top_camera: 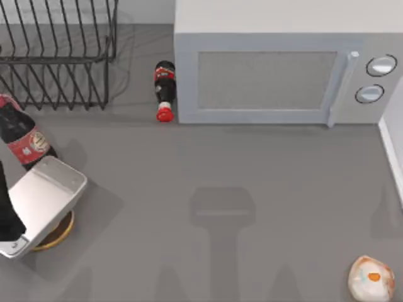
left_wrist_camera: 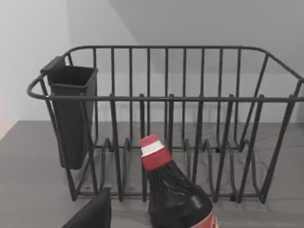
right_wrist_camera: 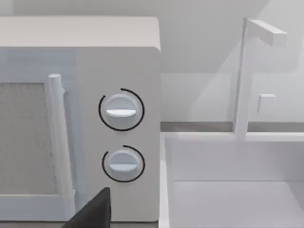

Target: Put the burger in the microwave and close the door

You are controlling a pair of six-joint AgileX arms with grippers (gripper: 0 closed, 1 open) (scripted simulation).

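Burger point(top_camera: 372, 277) sits at the table's right front, well apart from our jaws and nearer our right arm; microwave point(top_camera: 286, 63) door point(top_camera: 264, 82) shut; jaw state indeterminate.

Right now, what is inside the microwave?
That cannot be seen: the door of the microwave is shut, and its speckled window shows nothing behind it. The burger lies outside, on the table near its right front.

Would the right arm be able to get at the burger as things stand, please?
Probably yes. The burger sits alone on bare table at the near right, on the right arm's side, with nothing near it. The microwave stands well behind it with its door shut.
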